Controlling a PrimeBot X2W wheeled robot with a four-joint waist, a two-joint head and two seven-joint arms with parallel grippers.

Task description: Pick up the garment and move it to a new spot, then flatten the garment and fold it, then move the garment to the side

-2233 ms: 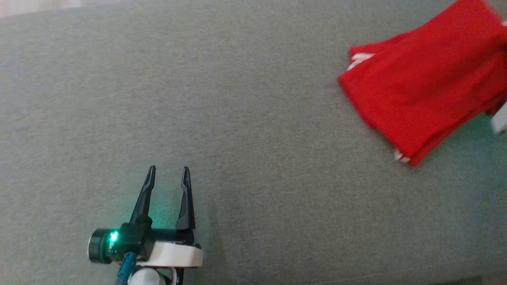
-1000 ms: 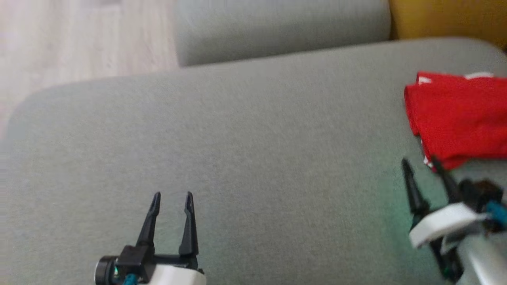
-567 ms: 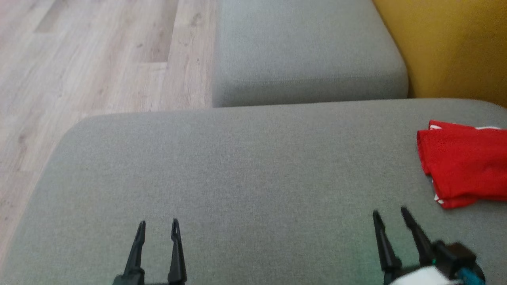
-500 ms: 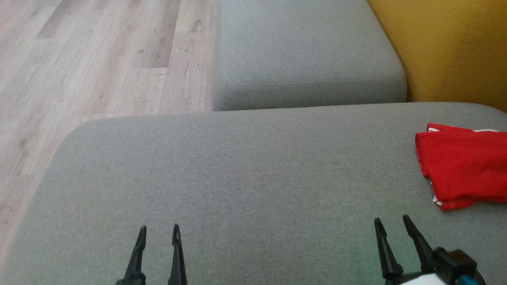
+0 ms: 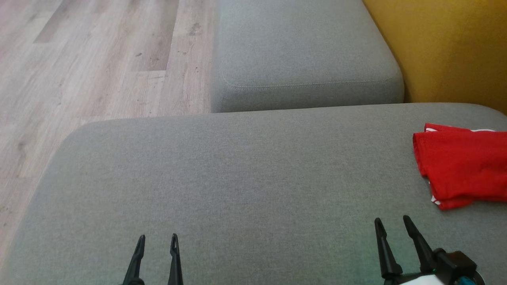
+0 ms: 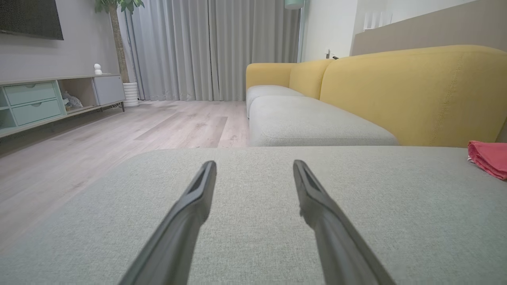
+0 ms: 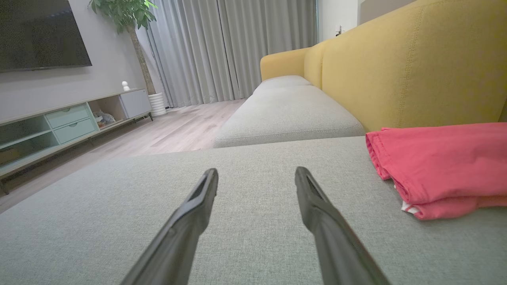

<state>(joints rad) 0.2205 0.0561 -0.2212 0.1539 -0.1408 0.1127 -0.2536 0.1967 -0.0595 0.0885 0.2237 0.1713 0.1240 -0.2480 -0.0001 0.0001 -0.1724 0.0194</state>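
Note:
The garment [image 5: 461,170] is red with white trim and lies folded flat at the right edge of the grey seat cushion [image 5: 237,178]. It also shows at the right of the right wrist view, garment [image 7: 439,166], and small at the far right of the left wrist view, garment [image 6: 488,158]. My right gripper [image 5: 392,223] stands open at the lower right, a short way in front of the garment and apart from it. Over bare cushion at the lower left, my left gripper [image 5: 157,240] is open with nothing between its fingers.
A second grey seat cushion [image 5: 301,51] adjoins the far side, with the yellow sofa back [image 5: 447,47] to the right. Wooden floor [image 5: 87,59] lies beyond the cushion's left edge. A low TV cabinet [image 7: 59,122], a potted plant and grey curtains stand across the room.
The head camera has tilted up, so the whole picture shifted and the floor and far cushion came into sight. My right gripper came into view clear of the garment and drew back; it has opened, and the left stays open.

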